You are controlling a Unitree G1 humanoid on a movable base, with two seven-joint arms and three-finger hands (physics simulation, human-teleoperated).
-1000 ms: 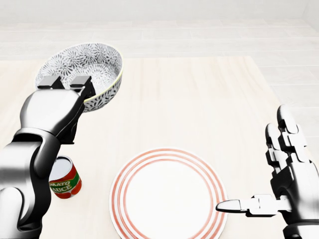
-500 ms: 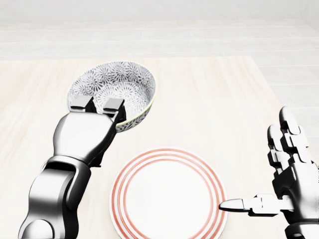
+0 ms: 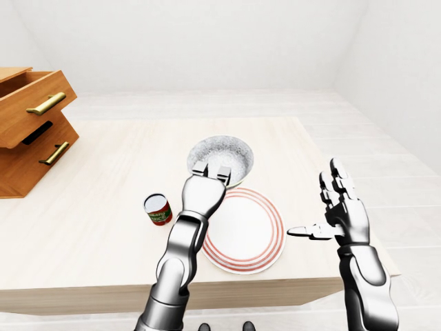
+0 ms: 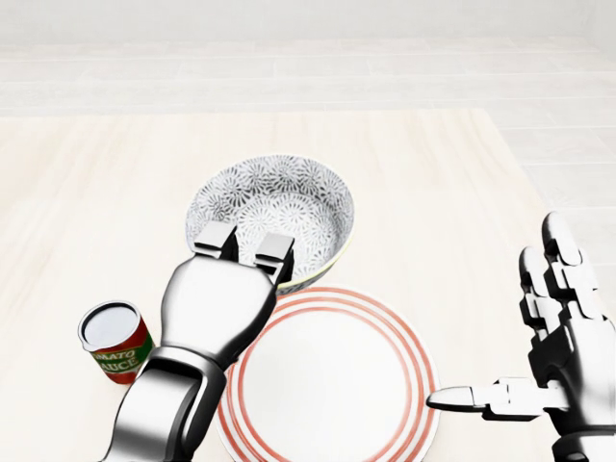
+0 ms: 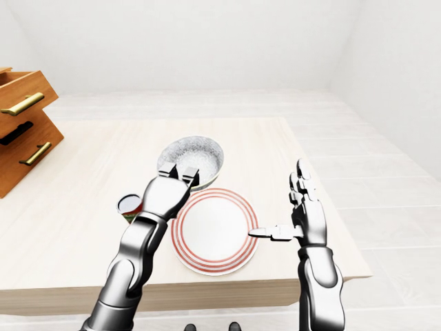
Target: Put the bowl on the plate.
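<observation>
Bowl (image 4: 274, 217) update: over the last second we swing it from head view's upper left down toward plate (image 4: 337, 390). Now it hangs at plate's top edge, just overlapping rim, not centred yet. Left hand (image 4: 217, 308) pinches bowl's near rim, fingers clamped on it. Right hand (image 4: 563, 371) spread wide, empty, just right of plate. Can (image 4: 115, 342) sits left, apart. We reckon: short shift over plate centre, then lower.

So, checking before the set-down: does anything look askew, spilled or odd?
Nothing spilled or damaged. The left hand holds the grey patterned bowl at the red-ringed white plate's top edge in the head view, not centred. The wooden cabinet's top drawer stands pulled out.
</observation>
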